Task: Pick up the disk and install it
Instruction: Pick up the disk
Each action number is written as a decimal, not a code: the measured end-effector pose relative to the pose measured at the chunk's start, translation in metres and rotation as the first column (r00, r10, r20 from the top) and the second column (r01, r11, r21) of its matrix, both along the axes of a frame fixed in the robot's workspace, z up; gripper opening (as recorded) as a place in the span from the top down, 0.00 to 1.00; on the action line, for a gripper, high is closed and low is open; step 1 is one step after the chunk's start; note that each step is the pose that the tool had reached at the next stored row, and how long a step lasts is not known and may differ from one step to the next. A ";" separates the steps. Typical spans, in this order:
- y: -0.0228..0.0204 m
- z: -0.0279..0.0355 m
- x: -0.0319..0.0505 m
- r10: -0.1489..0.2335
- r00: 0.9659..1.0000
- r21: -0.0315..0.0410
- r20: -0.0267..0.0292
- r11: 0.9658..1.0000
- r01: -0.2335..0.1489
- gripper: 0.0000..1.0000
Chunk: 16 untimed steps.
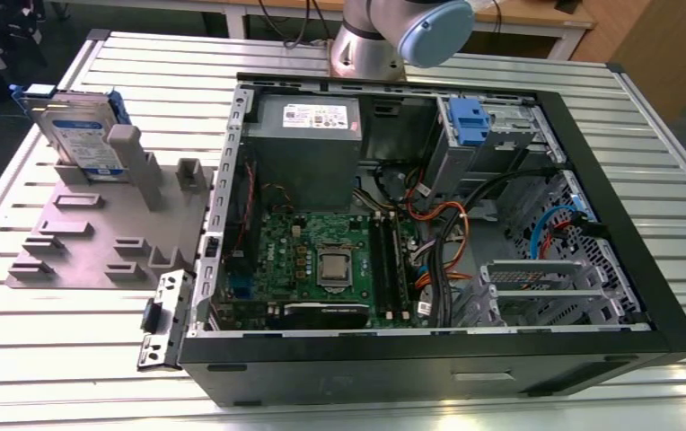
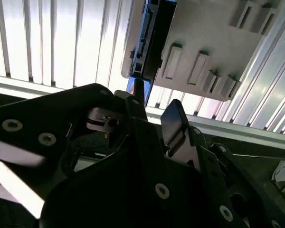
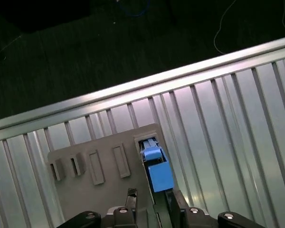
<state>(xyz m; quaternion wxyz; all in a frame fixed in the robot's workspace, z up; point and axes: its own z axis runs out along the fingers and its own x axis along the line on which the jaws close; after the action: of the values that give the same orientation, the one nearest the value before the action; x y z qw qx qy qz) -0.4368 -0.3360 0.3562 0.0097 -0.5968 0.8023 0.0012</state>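
So here's what we've got: the gripper (image 2: 156,97) has its fingers (image 2: 173,118) spread apart with nothing between them, so it's open and empty. In both wrist views it hangs over the disk (image 3: 157,171) without touching it, and the gap between the fingers looks roughly lined up with the disk's thin edge.

The disk (image 1: 80,135) stands upright on its edge in a slot of the grey holder (image 1: 80,242), at the exterior view's left, with its white-and-blue label facing us and the blue bracket showing along its sides. In the second wrist view we see the disk (image 2: 147,38) edge-on, just beyond the fingertips.

The holder sits flat on the slatted metal table (image 1: 139,63), right beside the open computer case (image 1: 630,233). The case lies on its side with the motherboard (image 1: 319,260) exposed. The arm (image 1: 403,36) shows behind the case.
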 end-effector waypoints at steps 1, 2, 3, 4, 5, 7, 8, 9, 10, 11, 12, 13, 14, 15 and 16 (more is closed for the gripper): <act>0.0002 -0.0015 -0.0021 0.003 1.000 0.000 0.000 1.000 -0.003 0.58; 0.0009 -0.0034 -0.0037 0.003 1.000 0.000 0.000 1.000 -0.003 0.58; 0.0015 -0.0051 -0.0048 0.004 1.000 0.000 0.000 1.000 -0.004 0.58; 0.0019 -0.0064 -0.0057 0.004 1.000 0.000 0.000 1.000 -0.004 0.58; 0.0026 -0.0077 -0.0061 0.005 1.000 0.000 0.000 1.000 -0.005 0.58; 0.0043 -0.0107 -0.0073 0.009 1.000 0.000 0.000 1.000 -0.009 0.51; 0.0046 -0.0120 -0.0077 0.015 1.000 0.000 0.001 1.000 -0.015 0.51; 0.0047 -0.0130 -0.0078 0.024 1.000 0.000 0.001 1.000 -0.024 0.51; 0.0047 -0.0142 -0.0078 0.036 0.999 0.000 0.001 0.999 -0.036 0.51; 0.0048 -0.0157 -0.0079 0.047 0.999 0.000 0.001 0.999 -0.047 0.51; 0.0052 -0.0171 -0.0083 0.054 0.999 0.000 0.001 0.999 -0.054 0.51; 0.0061 -0.0181 -0.0088 0.057 0.998 0.000 0.002 0.998 -0.057 0.51; 0.0078 -0.0188 -0.0094 0.058 0.998 0.000 0.001 0.998 -0.058 0.51; 0.0097 -0.0193 -0.0098 0.058 0.998 0.000 0.001 0.998 -0.058 0.51; 0.0113 -0.0200 -0.0103 0.058 0.998 0.000 0.001 0.998 -0.058 0.51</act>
<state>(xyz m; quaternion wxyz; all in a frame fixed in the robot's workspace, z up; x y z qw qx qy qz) -0.4470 -0.3247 0.3362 0.0103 -0.6199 0.7846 0.0011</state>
